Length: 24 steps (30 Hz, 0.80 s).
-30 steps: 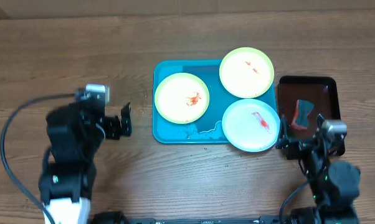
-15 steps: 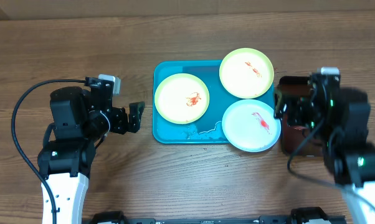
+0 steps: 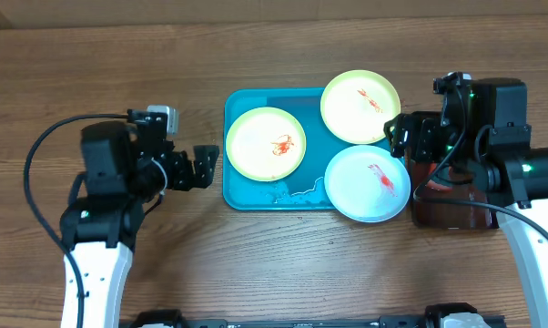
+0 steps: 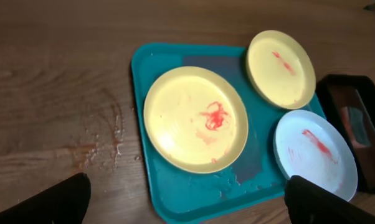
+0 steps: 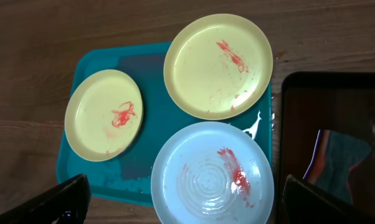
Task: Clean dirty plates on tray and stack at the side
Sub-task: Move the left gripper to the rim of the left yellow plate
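Observation:
Three plates with red sauce smears lie on the wet turquoise tray [image 3: 256,193]. A yellow-green plate [image 3: 266,144] is at the left. A second yellow-green plate [image 3: 360,107] is at the back right. A white-bluish plate [image 3: 368,183] is at the front right and overhangs the tray's rim. My left gripper [image 3: 204,167] is open and empty, just left of the tray's left edge; its wrist view looks down on the tray [image 4: 194,186]. My right gripper [image 3: 400,137] is open and empty by the tray's right edge, above the white-bluish plate [image 5: 212,174].
A smaller dark tray [image 3: 456,214] stands right of the turquoise tray, mostly under my right arm. A blue and red sponge or cloth [image 5: 340,158] lies in it. Wet streaks [image 4: 103,137] mark the wood left of the tray. Cables trail from both arms.
My right arm has moved a short way back over the dark tray. My left gripper has moved right, close to the tray's left edge. The plates have not moved.

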Available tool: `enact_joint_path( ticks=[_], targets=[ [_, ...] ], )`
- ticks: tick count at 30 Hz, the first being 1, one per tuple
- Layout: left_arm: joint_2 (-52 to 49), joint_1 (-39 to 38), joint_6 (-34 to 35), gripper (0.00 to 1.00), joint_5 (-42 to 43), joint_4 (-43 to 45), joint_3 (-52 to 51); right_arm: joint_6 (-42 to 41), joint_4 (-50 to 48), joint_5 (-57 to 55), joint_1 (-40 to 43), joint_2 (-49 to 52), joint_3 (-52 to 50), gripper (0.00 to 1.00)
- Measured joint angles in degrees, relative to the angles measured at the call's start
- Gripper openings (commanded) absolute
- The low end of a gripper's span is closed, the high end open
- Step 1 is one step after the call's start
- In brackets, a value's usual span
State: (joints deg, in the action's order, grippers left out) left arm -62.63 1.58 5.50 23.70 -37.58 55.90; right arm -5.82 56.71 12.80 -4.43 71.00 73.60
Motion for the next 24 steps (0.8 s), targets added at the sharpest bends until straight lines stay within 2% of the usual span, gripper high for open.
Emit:
enact_joint_path(
  ticks=[5,11,14,15,16,17,18,19,20,23,24],
  targets=[
    [-5.5,-5.7,7.6,1.0,-8.0,-6.1,6.7,-2.2,2.2,0.7,4.5,0.0,1.0,0.93],
    [-17.5,-12.8,20.9,1.0,-19.8,-22.3,21.3,-4.9,10.5,0.7,13.5,2.6,7.8,0.86],
    [-23.9,-14.9,25.5,1.0,-22.8,-26.7,27.1,-5.5,13.1,0.7,17.0,4.9,10.8,0.84],
    [-25.9,-15.5,26.6,1.0,-23.1,-26.8,28.2,-5.6,13.5,0.7,17.9,5.6,11.3,0.84],
    [-27.7,-16.1,27.6,0.96,-23.1,-26.4,28.9,-5.7,13.9,0.7,18.7,6.3,11.5,0.84],
    [-29.4,-16.6,28.6,0.81,-22.6,-25.6,29.1,-5.7,14.3,0.7,19.3,7.0,11.6,0.83],
    [-30.9,-17.0,29.2,0.79,-22.0,-24.9,29.2,-5.9,14.9,0.7,19.8,7.8,11.6,0.83],
    [-32.5,-17.3,29.6,0.83,-21.2,-24.2,29.2,-5.9,15.0,0.5,19.9,8.4,11.6,0.83],
    [-34.0,-17.6,30.0,1.0,-20.2,-23.6,29.2,-6.0,15.0,0.4,20.1,9.0,11.6,0.83],
    [-38.0,-17.9,30.8,0.97,-17.7,-22.6,29.2,-5.9,14.9,0.4,20.1,10.6,11.6,0.83],
    [-39.1,-17.9,30.8,0.9,-17.0,-22.7,29.2,-5.9,14.9,0.4,20.1,11.0,11.6,0.83]
  ],
)
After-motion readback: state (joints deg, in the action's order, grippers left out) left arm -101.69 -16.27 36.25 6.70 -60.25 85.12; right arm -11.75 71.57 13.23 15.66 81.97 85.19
